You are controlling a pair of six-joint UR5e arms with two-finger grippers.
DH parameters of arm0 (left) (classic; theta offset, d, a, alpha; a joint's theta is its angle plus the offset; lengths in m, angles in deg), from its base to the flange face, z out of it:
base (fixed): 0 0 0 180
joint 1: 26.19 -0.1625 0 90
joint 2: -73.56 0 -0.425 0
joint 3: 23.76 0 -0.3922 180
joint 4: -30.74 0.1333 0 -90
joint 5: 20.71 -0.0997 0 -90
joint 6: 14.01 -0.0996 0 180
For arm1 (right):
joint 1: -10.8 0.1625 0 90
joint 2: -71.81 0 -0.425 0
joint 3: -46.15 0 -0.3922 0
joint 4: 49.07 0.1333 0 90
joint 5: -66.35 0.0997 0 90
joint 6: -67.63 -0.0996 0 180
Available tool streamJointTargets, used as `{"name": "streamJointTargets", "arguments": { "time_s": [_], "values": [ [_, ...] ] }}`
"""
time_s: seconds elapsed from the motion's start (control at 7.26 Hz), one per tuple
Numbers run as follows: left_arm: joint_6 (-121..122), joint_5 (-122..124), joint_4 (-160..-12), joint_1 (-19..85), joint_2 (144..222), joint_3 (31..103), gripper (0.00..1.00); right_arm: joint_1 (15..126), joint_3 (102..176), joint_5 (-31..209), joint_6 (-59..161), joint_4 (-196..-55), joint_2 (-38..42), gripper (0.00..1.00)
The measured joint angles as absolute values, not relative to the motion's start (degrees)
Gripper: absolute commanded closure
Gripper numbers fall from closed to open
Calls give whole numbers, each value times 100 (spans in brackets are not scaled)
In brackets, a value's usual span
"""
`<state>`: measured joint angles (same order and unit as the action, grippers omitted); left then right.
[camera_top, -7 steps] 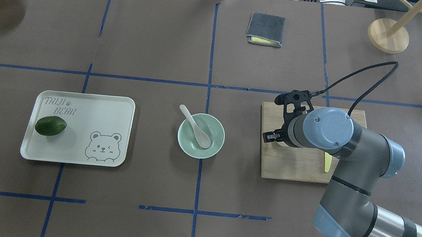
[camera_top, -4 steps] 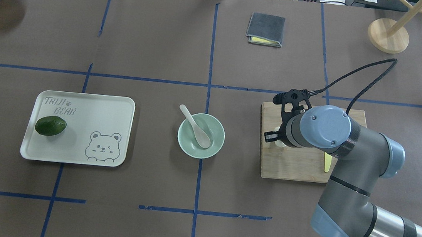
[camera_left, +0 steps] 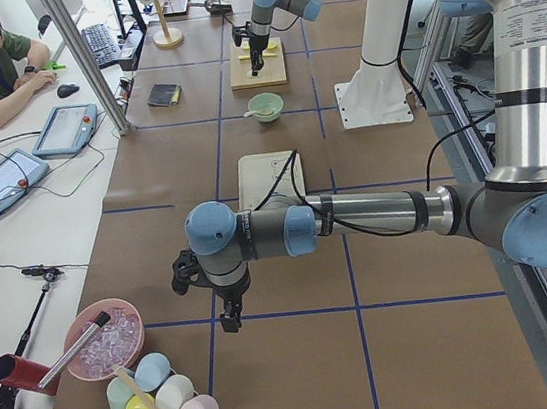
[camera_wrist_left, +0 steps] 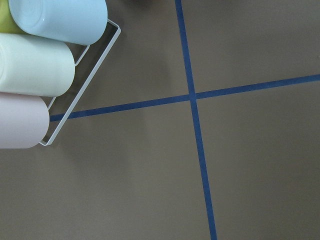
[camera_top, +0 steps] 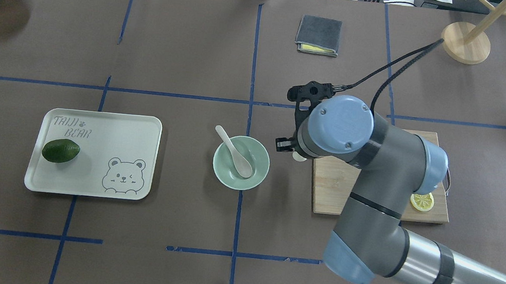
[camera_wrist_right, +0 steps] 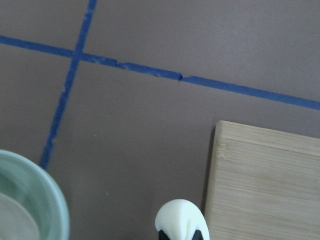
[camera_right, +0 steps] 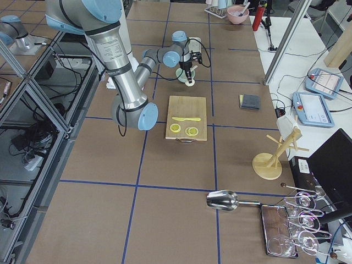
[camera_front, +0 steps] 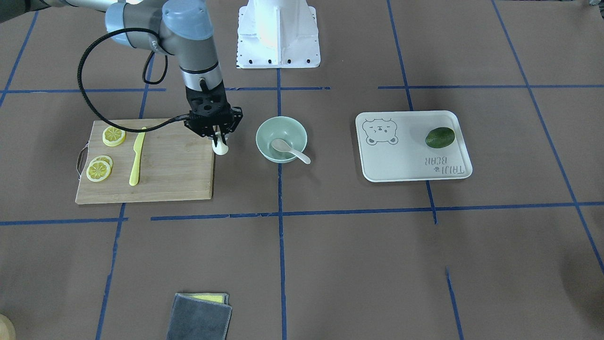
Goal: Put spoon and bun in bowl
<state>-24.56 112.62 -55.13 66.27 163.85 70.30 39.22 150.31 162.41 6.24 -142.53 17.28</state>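
The mint-green bowl [camera_front: 267,128] stands mid-table, and the off-white spoon [camera_front: 289,148] lies in it with its handle over the rim. My right gripper [camera_front: 218,142] is shut on the white bun [camera_front: 220,149] and holds it above the table, between the cutting board's edge and the bowl. In the overhead view the bun [camera_top: 299,157] peeks out under my wrist, right of the bowl [camera_top: 257,172] and spoon [camera_top: 235,147]. The right wrist view shows the bun [camera_wrist_right: 181,218] between the fingertips and the bowl's rim [camera_wrist_right: 54,200] at lower left. My left gripper [camera_left: 230,317] hangs over bare table far away; I cannot tell its state.
The bamboo cutting board [camera_front: 165,174] holds lemon slices [camera_front: 114,136] and a yellow knife [camera_front: 137,158]. A white bear-print tray [camera_front: 406,163] carries a green fruit [camera_front: 440,137]. A grey cloth [camera_top: 318,35] lies across the table from me. Cups in a wire rack [camera_wrist_left: 35,70] lie near my left wrist.
My right gripper has moved left off the cutting board toward the bowl, carrying the bun. The bowl, spoon and tray have not moved.
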Motion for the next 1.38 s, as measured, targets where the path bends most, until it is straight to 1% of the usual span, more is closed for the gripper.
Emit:
{"name": "streamJointTargets", "arguments": {
  "time_s": [0.14, 0.28, 0.41, 0.55, 0.69, 0.96, 1.38],
  "values": [
    [-2456, 11277, -5513, 6627, 16388, 7034, 0, 3865, 14680, 16216, 454, -14414, 2216, 100],
    [-2456, 11319, -5515, 6626, 16389, 7036, 0, 3752, 14350, 16165, 318, -14468, 2569, 92],
    [-2456, 11363, -5518, 6622, 16394, 7037, 0, 3568, 14130, 16064, 125, -14483, 2793, 65],
    [-2456, 11383, -5520, 6619, 16397, 7037, 0, 3376, 13964, 15912, -39, -14486, 2937, 12],
    [-2456, 11392, -5521, 6616, 16401, 7037, 0, 3234, 13840, 15784, -117, -14487, 3010, 3],
    [-2456, 11419, -5521, 6611, 16407, 7032, 0, 3071, 13753, 15510, -144, -14482, 3027, 1],
    [-2456, 11470, -5522, 6610, 16408, 7022, 0, 3058, 13769, 15405, -41, -14486, 3018, 0]
  ]
}}
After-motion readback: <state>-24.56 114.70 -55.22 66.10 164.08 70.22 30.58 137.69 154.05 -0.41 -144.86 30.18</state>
